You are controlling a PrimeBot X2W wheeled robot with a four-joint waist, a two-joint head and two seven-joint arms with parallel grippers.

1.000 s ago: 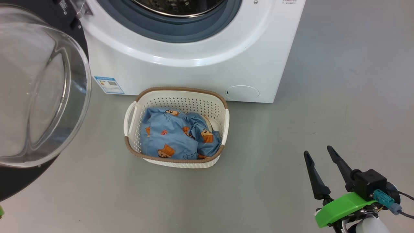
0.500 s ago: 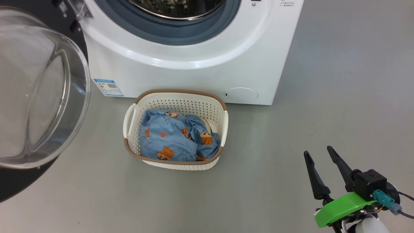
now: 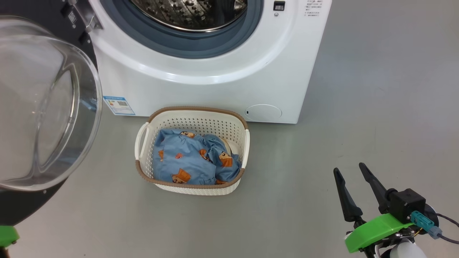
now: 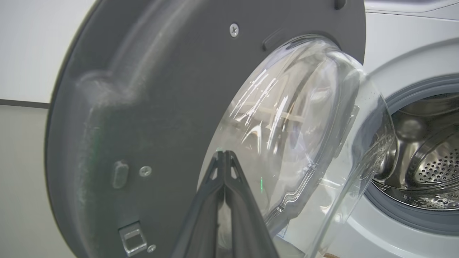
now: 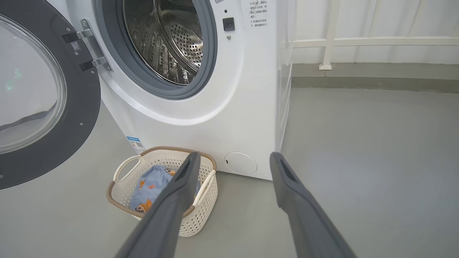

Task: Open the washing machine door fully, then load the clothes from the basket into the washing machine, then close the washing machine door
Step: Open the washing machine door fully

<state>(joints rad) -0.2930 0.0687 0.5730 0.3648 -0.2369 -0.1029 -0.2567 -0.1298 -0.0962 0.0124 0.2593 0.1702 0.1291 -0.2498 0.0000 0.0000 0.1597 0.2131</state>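
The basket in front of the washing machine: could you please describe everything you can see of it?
The basket is a small, rounded-rectangular cream plastic tub with perforated walls, a brown woven-look rim and a loop handle on each short side. It stands upright on the grey floor, close in front of the washing machine. Light blue clothes printed with orange-brown figures lie crumpled inside it.

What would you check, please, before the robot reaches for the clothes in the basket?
1. washing machine door swung wide of the opening: ok.
2. drum free of items where visible: ok.
3. clothes lying inside the basket, uncovered: ok.
4. right gripper open and empty: ok.
5. left gripper shut on nothing: ok.
6. left gripper clear of the door: cannot tell.
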